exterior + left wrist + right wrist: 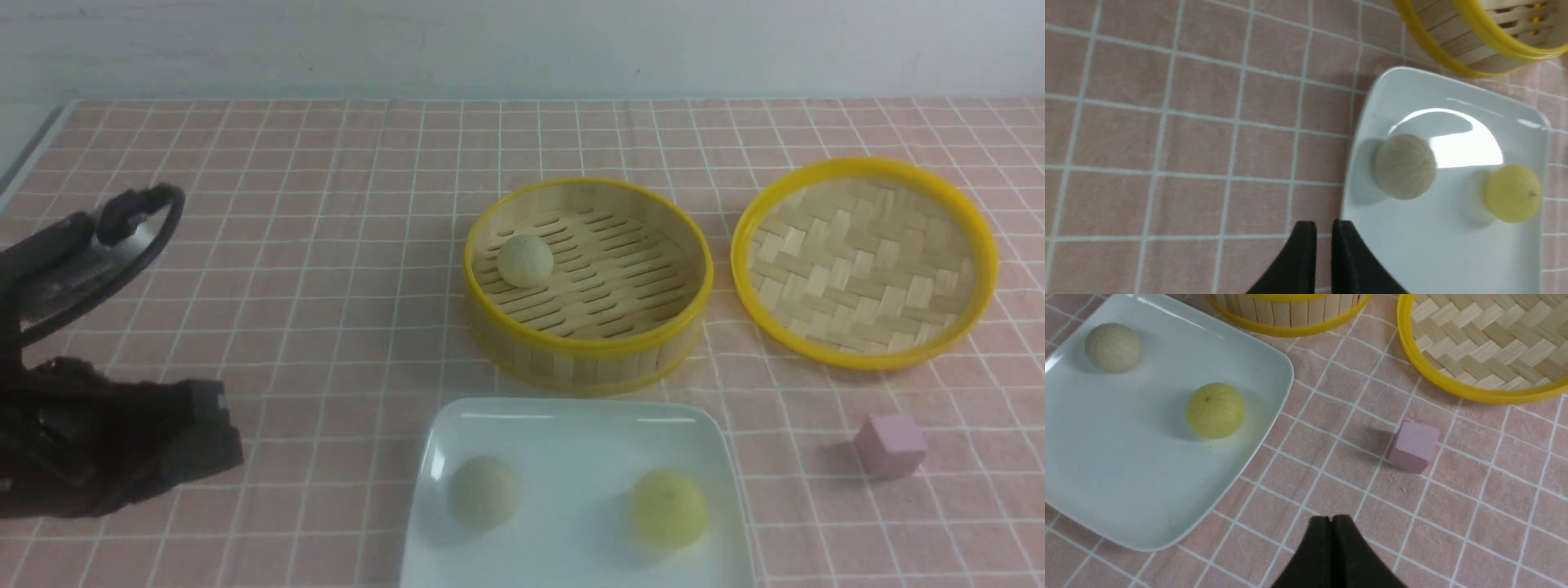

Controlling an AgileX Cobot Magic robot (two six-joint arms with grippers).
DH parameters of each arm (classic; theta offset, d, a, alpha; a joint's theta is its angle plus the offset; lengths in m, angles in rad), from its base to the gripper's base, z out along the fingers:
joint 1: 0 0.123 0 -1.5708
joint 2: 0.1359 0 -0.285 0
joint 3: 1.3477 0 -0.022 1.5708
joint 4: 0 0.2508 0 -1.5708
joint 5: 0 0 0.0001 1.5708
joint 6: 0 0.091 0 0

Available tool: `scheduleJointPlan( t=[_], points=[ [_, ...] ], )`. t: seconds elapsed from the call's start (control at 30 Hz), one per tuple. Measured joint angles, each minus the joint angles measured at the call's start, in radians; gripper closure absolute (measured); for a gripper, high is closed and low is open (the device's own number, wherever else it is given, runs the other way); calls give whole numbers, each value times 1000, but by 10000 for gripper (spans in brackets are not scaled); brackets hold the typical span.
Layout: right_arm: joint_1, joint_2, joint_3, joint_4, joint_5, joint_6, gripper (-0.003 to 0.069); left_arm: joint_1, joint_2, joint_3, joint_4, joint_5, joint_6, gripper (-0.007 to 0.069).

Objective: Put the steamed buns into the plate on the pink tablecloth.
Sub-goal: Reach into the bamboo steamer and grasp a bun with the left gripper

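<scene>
The white square plate (571,441) lies on the pink tablecloth (326,245) at the front. It holds a cream bun (484,490) and the yellow-green bun (669,508). A second cream bun (525,260) sits in the bamboo steamer (588,359). My left gripper (1324,228) is shut and empty, high over the cloth, well left of the plate and apart from its buns. My right gripper (1331,520) is shut and empty over the cloth, right of the plate (1126,490). The right arm is out of the front view.
The yellow-rimmed woven lid (864,261) lies right of the steamer. A pink cube (890,444) sits on the cloth in front of the lid, also seen in the right wrist view (1414,446). My left arm (98,441) fills the front left corner.
</scene>
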Motion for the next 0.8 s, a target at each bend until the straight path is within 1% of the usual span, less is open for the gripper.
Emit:
scheduleJointPlan(
  t=[0.07, 0.13, 0.17, 0.2, 0.3, 0.4, 0.47, 0.53, 0.57, 0.6, 0.63, 0.67, 0.7, 0.8],
  points=[
    [0, -56, 68, -3, -37, 0, 673, -6, 54, -59, -88, 34, 75, 595],
    [0, -78, 116, -14, -63, 0, 673, -39, 126, -123, -135, 70, 118, 620],
    [0, -81, 140, -24, -74, 0, 673, -60, 157, -161, -143, 85, 122, 623],
    [0, -81, 140, -25, -76, 0, 673, -78, 181, -177, -145, 93, 122, 623],
    [0, -81, 180, -40, -99, 0, 671, -198, 330, -322, -137, 137, 120, 623],
    [0, -81, 186, -42, -114, 0, 671, -303, 476, -471, -85, 140, 85, 615],
    [0, -81, 187, -43, -118, 0, 669, -369, 605, -629, -11, 142, 25, 586],
    [0, -81, 187, -44, -120, 0, 668, -389, 658, -680, 25, 145, 1, 568],
    [0, -81, 187, -44, -121, 0, 667, -403, 700, -733, 53, 147, -29, 553],
    [0, -81, 187, -44, -120, 0, 667, -424, 781, -839, 111, 154, -70, 517],
    [0, -81, 187, -44, -120, 0, 667, -427, 791, -852, 118, 155, -82, 512],
    [0, -81, 188, -44, -120, 0, 666, -441, 857, -955, 170, 165, -120, 477],
    [0, -81, 188, -44, -120, 0, 666, -447, 911, -1016, 212, 177, -146, 445],
    [0, -81, 188, -44, -120, 0, 664, -451, 1043, -1193, 323, 213, -189, 361]
  ],
)
